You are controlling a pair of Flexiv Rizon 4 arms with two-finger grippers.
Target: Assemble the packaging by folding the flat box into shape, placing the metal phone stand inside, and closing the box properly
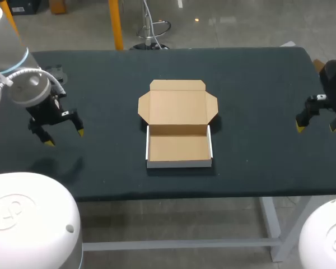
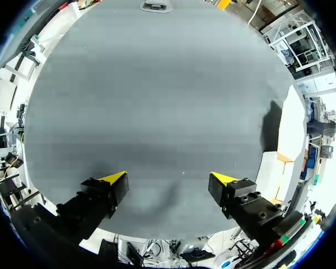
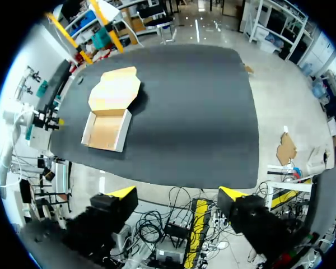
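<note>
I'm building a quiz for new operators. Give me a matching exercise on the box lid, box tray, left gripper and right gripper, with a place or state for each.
1 box lid
2 box tray
3 left gripper
4 right gripper

a open, by the table's right edge
b empty, white front wall
c laid back open
d open, over the table's left part

Pairs: 1-c; 2-b; 3-d; 4-a

Work table [image 1: 257, 84], viewed from above: 1 rectangular top covered in dark, matte cloth, its far right corner rounded. Below the near edge the pale grey metal frame was visible, with 1 upright leg [image 1: 270, 221] and 1 horizontal crossbar [image 1: 173, 244]. Illumination was even and diffuse, and only soft, faint shadows lay on the cloth.
</note>
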